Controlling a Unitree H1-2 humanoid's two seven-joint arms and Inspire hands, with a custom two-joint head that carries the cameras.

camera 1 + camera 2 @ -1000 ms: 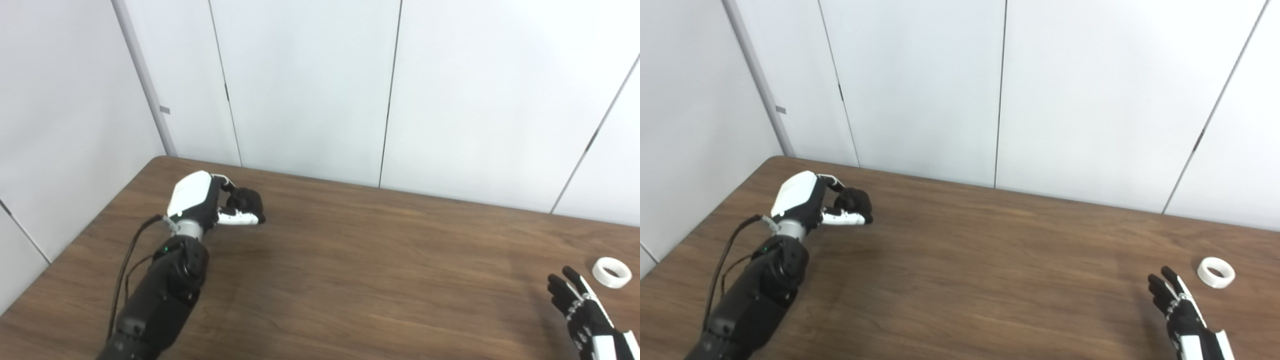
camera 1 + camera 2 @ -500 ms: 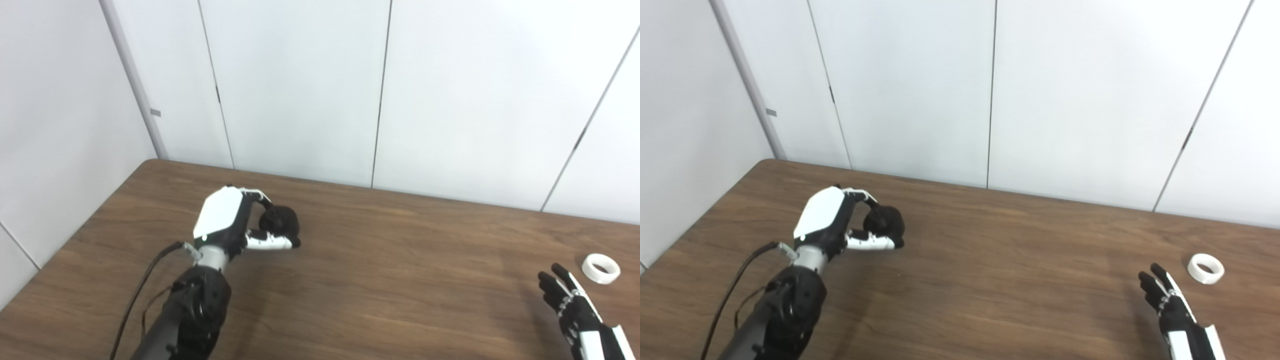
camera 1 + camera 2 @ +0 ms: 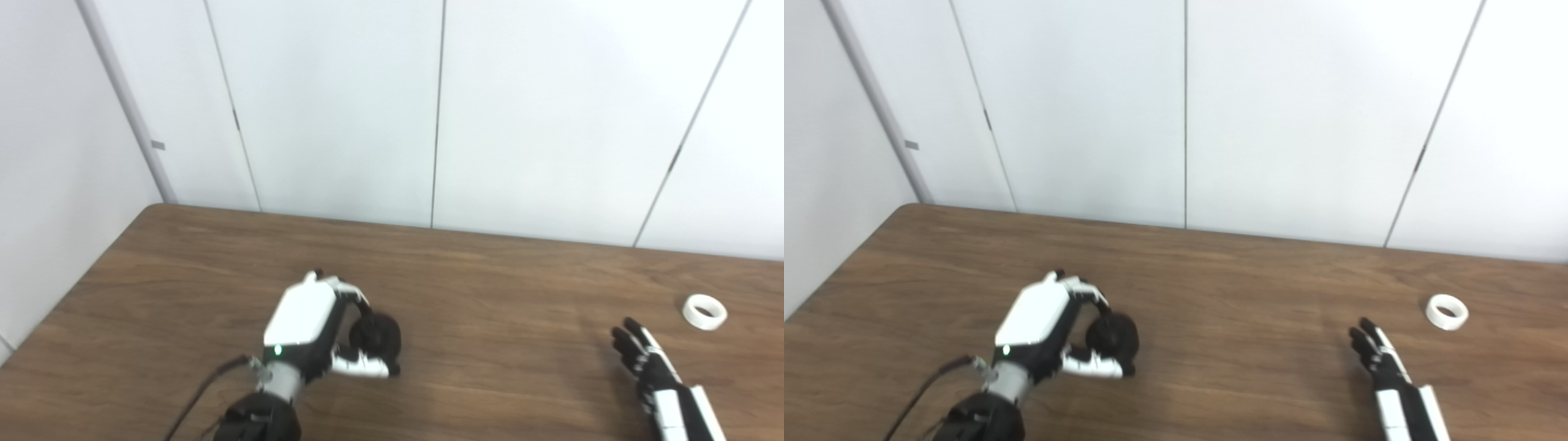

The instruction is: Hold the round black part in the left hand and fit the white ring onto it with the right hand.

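A brown wood-grain surface fills the lower half of the scene, with plain white wall panels rising behind its far edge.

Nearest, toward the near edge and left of centre, the left hand is lifted a little above the surface with its fingers and thumb curled around the round black part, which is clamped in its grasp. Near the near right corner, the right hand holds nothing; its fingers are spread apart and point away and slightly to the left.

Farther back, close to the right edge, the white ring lies flat on the surface, its hole facing up. It sits just beyond and to the right of the right hand's fingertips, not touching them, and well apart from the left hand. The right hand is clearly the nearer one, so the coming reach likely goes forward and slightly right.

Count: one black part, one white ring, two hands.
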